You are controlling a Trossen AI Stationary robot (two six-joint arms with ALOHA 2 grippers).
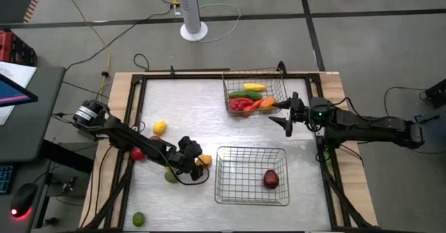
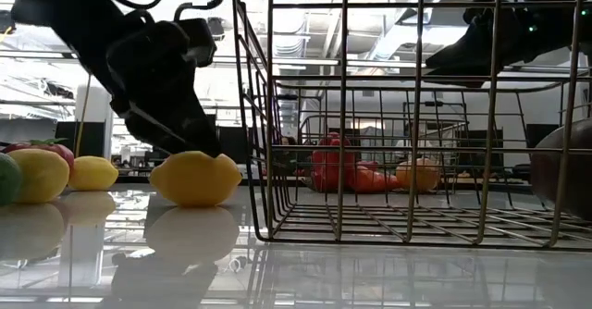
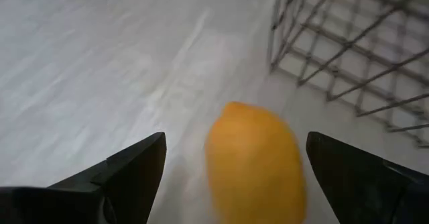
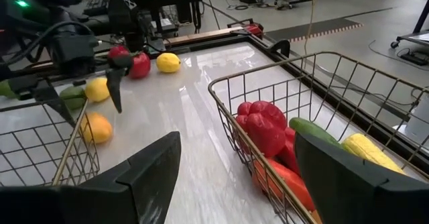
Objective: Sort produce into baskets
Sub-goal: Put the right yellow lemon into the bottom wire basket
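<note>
My left fingers spread wide, the orange lemon sitting on the counter between them, not gripped, near basket just beyond. My right fingers gape open too, hovering beside the far basket with red pepper inside.

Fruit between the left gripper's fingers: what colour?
Yellow-orange, a lemon-shaped fruit. The left wrist view shows it best, between the open left gripper fingers.
</note>
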